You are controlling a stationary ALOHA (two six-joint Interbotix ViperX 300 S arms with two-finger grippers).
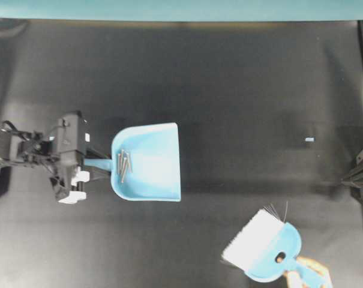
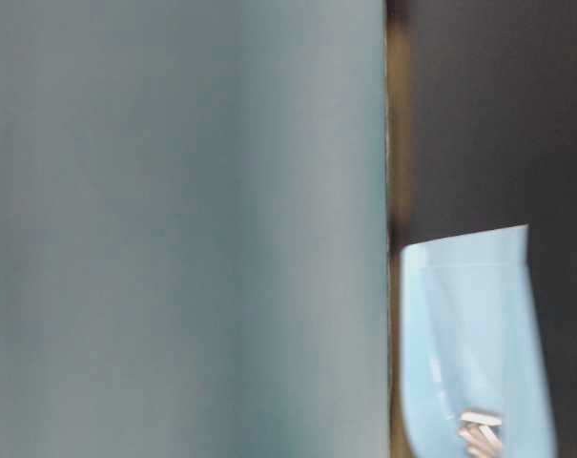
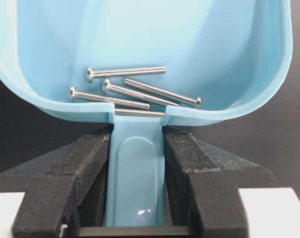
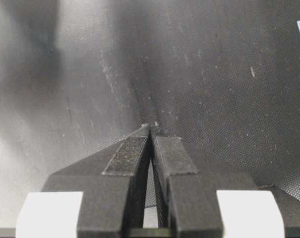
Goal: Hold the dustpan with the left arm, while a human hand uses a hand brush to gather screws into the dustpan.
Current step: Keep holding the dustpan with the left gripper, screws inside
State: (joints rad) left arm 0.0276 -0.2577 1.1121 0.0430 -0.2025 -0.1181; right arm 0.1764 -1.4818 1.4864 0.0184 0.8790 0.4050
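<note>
left arm [image 1: 49, 150]: black, jointed, loose cables | tool [image 3: 135, 163]: black ribbed fingers, white blocks

Overhead view: even, moderate light, slightly soft focus, faint shadow under the dustpan [image 1: 148, 162] on the dark surface [image 1: 241, 90]. Table-level view: heavily blurred, a grey-blue out-of-focus mass filling the left. Wrist views: sharp, small glare spot on the dustpan handle [image 3: 136, 183].
</note>
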